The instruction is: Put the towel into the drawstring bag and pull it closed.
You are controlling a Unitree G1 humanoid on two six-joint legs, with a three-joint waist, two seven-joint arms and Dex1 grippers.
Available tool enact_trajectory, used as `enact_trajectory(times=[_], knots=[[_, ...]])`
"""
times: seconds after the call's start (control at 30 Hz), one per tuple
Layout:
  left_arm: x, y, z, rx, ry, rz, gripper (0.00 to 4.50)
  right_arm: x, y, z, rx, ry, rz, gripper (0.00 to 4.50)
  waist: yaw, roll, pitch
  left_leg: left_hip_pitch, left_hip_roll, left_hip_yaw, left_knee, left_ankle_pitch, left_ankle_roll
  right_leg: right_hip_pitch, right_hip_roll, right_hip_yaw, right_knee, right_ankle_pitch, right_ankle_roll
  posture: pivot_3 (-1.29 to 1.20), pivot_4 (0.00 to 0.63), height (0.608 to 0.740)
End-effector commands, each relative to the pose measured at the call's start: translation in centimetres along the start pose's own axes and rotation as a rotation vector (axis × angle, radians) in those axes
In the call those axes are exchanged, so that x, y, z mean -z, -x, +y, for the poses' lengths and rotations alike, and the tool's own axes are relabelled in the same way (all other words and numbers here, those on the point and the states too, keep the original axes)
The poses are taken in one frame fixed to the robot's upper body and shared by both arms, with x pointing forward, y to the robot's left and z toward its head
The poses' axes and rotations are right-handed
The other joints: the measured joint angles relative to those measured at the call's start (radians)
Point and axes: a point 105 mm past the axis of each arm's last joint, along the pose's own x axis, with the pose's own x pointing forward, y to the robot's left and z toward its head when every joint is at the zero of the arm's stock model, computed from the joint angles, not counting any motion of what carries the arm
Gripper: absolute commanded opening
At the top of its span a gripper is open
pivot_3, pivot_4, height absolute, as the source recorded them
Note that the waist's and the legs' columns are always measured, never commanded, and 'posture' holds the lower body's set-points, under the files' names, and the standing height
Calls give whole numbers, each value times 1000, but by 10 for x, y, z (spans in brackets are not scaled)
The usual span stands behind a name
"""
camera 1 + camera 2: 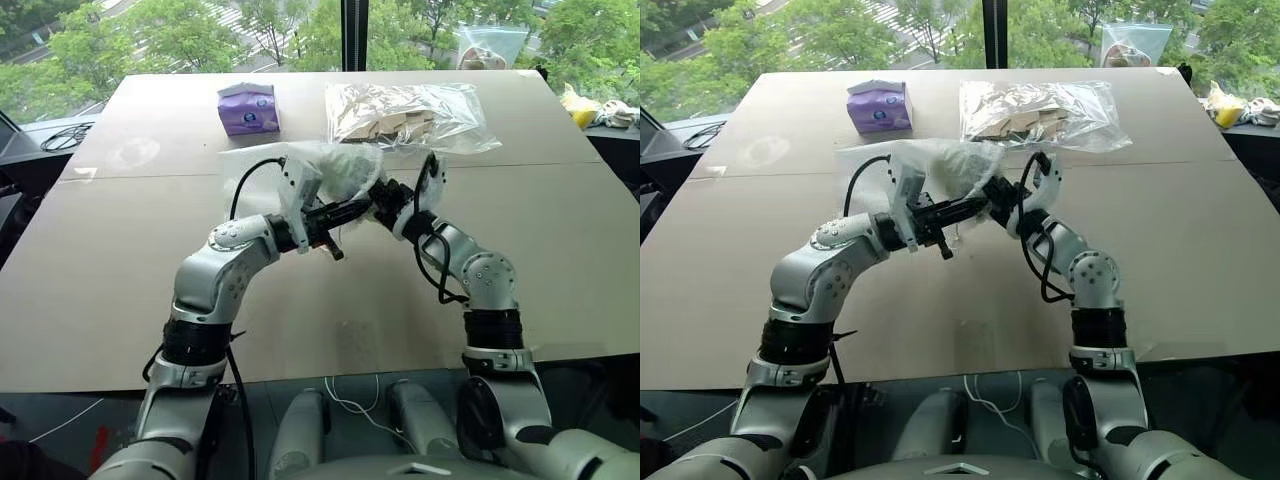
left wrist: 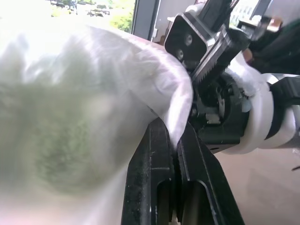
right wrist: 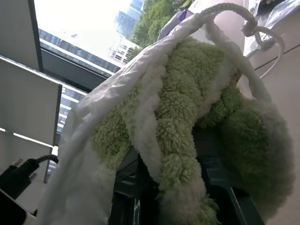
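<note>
Left fingers pinch the drawstring bag; right fingers hold the towel.

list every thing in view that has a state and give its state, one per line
drawstring bag: held up off the table, mouth not drawn closed
towel: partly inside the bag's mouth
left gripper: shut on the bag's fabric
right gripper: at the bag's mouth, gripping the towel
purple tissue packet: resting on the table
clear plastic bag: lying on the table, brown items inside
</note>
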Motion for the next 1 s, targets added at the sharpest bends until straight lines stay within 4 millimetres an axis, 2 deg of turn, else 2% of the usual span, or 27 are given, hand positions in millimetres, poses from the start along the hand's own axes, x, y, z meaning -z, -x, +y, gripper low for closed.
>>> enact_trajectory(times=[0.03,0.1,0.2,0.33,0.5,0.67,0.83,1.0], knots=[[-21,-1,-4,38,-218,-1,0,-2,2,10,-21,82,0,85,0,0,0,0,0,0,0,0,0,0,0,0,0,0,0,0,150,740],[-22,-2,-3,43,-298,23,0,-2,2,6,-7,93,-7,85,0,0,0,0,0,1,0,0,0,0,0,1,0,-1,1,0,150,740],[-20,-7,0,46,-470,78,0,17,7,35,-157,178,82,85,0,0,0,0,0,1,0,0,0,0,0,1,0,-1,2,0,150,740],[-15,-16,-10,118,-608,103,0,25,4,50,-214,211,93,85,1,0,0,0,0,1,-1,0,0,0,0,1,0,-1,1,0,150,740],[-23,-25,-29,202,-551,3,0,1,-9,56,-199,105,-79,85,2,0,0,0,0,1,0,0,0,-1,0,1,0,-1,2,0,150,740],[-29,-22,-35,238,-494,-49,0,-29,-12,52,-186,-133,-255,85,5,0,0,0,0,1,0,0,0,0,0,1,0,-1,2,0,150,740],[-28,-21,-31,228,-487,-42,0,-55,-6,51,-196,-336,-406,85,2,0,0,0,0,1,0,0,0,-1,0,1,0,-1,1,0,150,740],[-32,-24,-18,148,-506,-49,0,-63,-7,44,-130,-380,-456,85,-4,0,0,0,0,1,0,0,0,-1,0,1,1,-1,1,0,150,740]])
